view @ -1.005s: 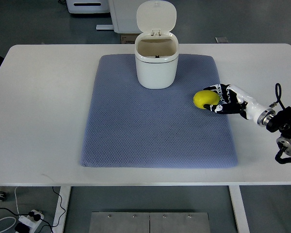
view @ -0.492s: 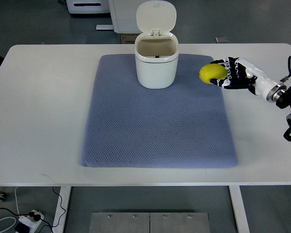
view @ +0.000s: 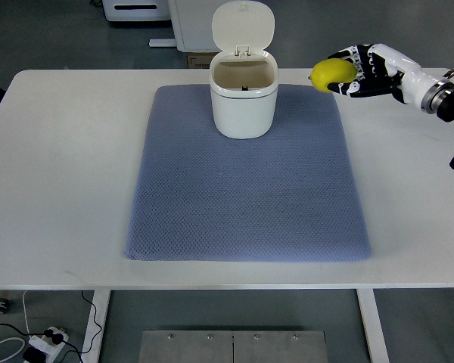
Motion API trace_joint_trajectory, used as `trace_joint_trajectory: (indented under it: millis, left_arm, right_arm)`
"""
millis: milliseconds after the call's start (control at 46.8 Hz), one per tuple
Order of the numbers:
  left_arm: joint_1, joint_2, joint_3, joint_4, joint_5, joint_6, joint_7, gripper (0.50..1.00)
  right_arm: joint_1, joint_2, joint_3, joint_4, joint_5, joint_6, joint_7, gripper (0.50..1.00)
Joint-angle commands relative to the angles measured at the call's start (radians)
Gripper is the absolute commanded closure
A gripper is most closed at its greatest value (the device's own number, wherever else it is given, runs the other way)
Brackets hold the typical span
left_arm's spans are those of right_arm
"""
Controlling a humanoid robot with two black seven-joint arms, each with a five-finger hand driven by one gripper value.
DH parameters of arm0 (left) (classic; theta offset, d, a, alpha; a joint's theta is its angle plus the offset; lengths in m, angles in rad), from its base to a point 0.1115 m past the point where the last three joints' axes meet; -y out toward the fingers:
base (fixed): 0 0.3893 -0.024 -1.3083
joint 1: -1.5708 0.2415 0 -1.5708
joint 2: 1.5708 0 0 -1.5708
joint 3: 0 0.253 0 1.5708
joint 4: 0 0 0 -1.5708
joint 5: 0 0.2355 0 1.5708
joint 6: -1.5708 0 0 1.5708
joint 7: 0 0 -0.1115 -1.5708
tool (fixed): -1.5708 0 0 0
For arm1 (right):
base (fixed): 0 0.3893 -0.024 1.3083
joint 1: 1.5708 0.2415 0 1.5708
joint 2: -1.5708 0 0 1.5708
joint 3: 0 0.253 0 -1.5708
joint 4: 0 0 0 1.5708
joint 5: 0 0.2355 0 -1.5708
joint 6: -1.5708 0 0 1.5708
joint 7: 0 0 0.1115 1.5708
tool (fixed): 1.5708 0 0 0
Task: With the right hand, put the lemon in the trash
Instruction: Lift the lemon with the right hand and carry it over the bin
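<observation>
Top view is showing the black-and-white fingered right hand (view: 359, 69) reaching in from the right edge, with its fingers curling around a bright yellow oval lemon (view: 334, 72) and gripping it. The lemon is sitting up off the surface, over the far right corner of the blue-grey textured fabric mat (view: 246, 189), level with the top of the bin and off to its right, not touching it. The small white plastic trash can (view: 244, 102) is standing upright near the far edge of the mat, roughly in the middle, and its hinged white lid (view: 244, 26) is tipping back so the brownish inside is showing. The mat is lying flat on the big white rectangular table (view: 60, 166). The arm's silver wrist joint and some black cabling are hanging out near the right edge. Under the near edge of the table, a white power strip with cords (view: 45, 344) is lying on the grey floor. No left hand is showing anywhere.
</observation>
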Motion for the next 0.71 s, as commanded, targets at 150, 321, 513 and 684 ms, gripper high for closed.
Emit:
trace_joint_trajectory:
  millis: [150,321,513,684]
  left_arm:
    - [0.001,0.000,0.000,0.000,0.000,0.000,0.000,0.500]
    - [-0.001,0.000,0.000,0.000,0.000,0.000,0.000,0.500]
    - [0.001,0.000,0.000,0.000,0.000,0.000,0.000,0.500]
    - [-0.001,0.000,0.000,-0.001,0.000,0.000,0.000,0.500]
  right_arm:
    - [0.145,0.016,-0.132,-0.001,0.074,-0.017,-0.031,1.000]
    - [0.243,0.050,-0.234,-0.006,0.129,-0.019,-0.052,1.000]
    - [0.319,0.117,-0.326,-0.035,0.180,-0.025,-0.089,1.000]
    - [0.385,0.177,-0.393,-0.049,0.234,-0.045,-0.126,1.000]
